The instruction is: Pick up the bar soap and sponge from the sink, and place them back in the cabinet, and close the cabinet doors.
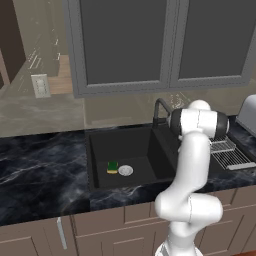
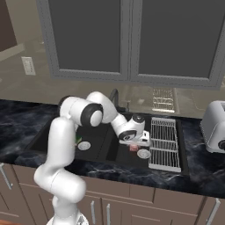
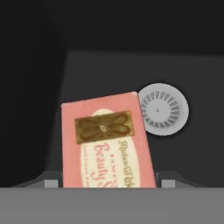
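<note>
The gripper (image 2: 133, 145) is reaching down into the right basin of the sink (image 2: 48, 134), its fingertips (image 3: 167, 183) sitting on either side of the soap (image 3: 107, 140). The soap (image 2: 133, 148) is up between the fingers, above the basin floor. The sponge (image 1: 112, 167) is resting in the left basin, just beside the left drain (image 1: 125, 170). A rack (image 2: 165, 143) is sitting over the sink's right side, and a toaster (image 2: 215, 126) is standing beyond it.
</note>
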Motion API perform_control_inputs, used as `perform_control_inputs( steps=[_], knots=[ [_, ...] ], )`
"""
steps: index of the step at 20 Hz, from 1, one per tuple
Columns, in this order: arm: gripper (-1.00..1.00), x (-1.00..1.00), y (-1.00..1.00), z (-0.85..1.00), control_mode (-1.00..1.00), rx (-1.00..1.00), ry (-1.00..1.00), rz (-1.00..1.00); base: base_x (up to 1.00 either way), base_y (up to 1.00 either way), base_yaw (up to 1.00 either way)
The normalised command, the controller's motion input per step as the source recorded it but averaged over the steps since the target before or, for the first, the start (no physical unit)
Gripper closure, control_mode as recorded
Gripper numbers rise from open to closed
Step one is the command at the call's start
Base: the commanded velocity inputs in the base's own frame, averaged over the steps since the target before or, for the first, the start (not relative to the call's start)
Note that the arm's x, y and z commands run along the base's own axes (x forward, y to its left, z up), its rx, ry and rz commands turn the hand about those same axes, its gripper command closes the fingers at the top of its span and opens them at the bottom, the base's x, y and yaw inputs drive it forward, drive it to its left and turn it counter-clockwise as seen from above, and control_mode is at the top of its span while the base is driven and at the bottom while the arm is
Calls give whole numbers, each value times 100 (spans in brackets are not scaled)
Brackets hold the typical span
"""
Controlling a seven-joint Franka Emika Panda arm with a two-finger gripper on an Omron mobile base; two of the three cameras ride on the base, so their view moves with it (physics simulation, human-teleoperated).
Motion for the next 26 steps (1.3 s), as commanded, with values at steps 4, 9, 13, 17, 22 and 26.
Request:
perform_control_inputs(
  steps=[4,9,13,17,22,26],
  knots=[
    [100,-25,1,60,-100,0,-1,0,0,0,0],
    [100,-28,5,63,-100,0,-2,0,0,0,0],
    [100,-30,14,64,-100,0,-3,0,0,0,0],
    [100,-25,19,61,-100,0,-1,-2,0,0,0],
    [100,-33,17,61,-100,0,-1,0,0,0,0],
    [100,-32,16,57,-100,0,0,0,0,0,0]
  ],
)
